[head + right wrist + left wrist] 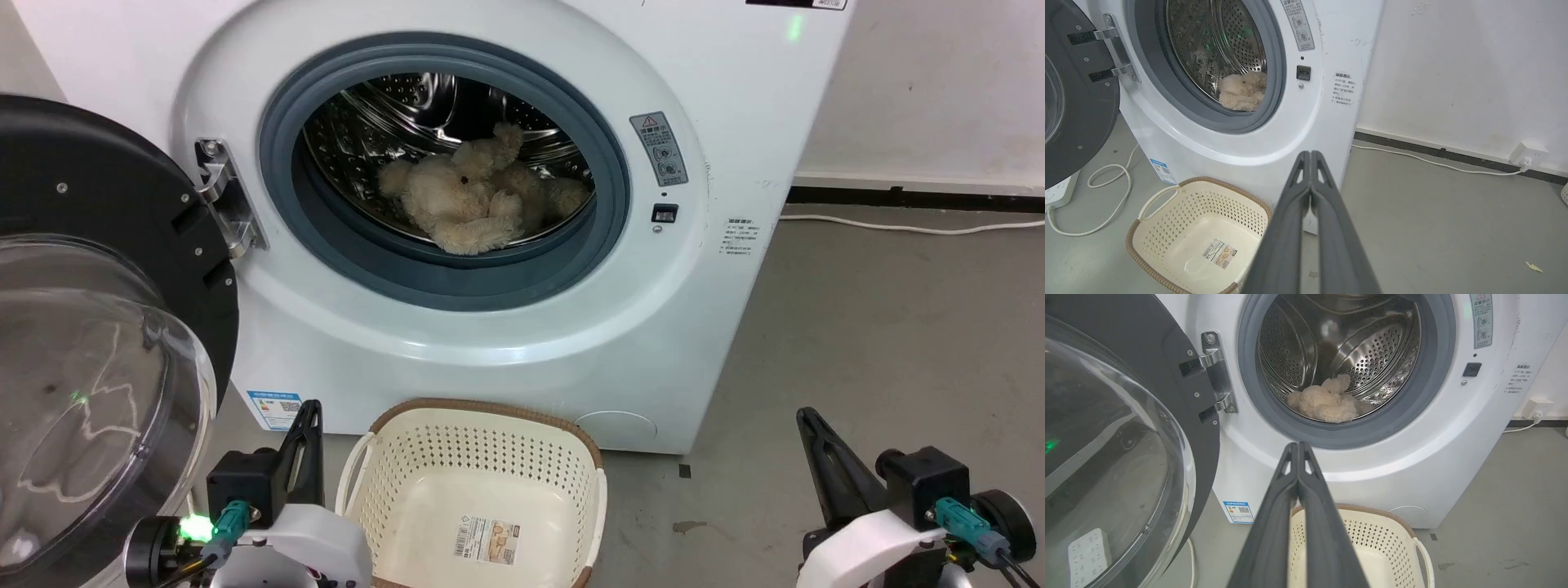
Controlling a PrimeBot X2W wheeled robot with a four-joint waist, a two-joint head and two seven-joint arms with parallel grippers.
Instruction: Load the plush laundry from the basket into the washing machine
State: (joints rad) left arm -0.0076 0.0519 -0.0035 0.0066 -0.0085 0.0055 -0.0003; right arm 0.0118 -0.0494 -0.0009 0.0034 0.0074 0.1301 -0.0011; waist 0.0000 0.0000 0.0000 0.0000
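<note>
While the plush laundry (469,200) lies sideways on the drum floor inside the washing machine (718,327), the head view sets the left gripper (312,406) and right gripper (804,414) low, flanking the basket (490,406) (nothing plush left in it), the left nearer. Left wrist view: jaws pressed together, the toy ahead and above, well apart. Right wrist view: jaws likewise closed, holding nothing.

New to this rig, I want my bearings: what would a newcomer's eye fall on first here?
The beige teddy bear lies in the shiny drum of the washing machine. The round door hangs swung out at the left. On the floor below stands the cream basket, holding nothing but a sticker.
</note>
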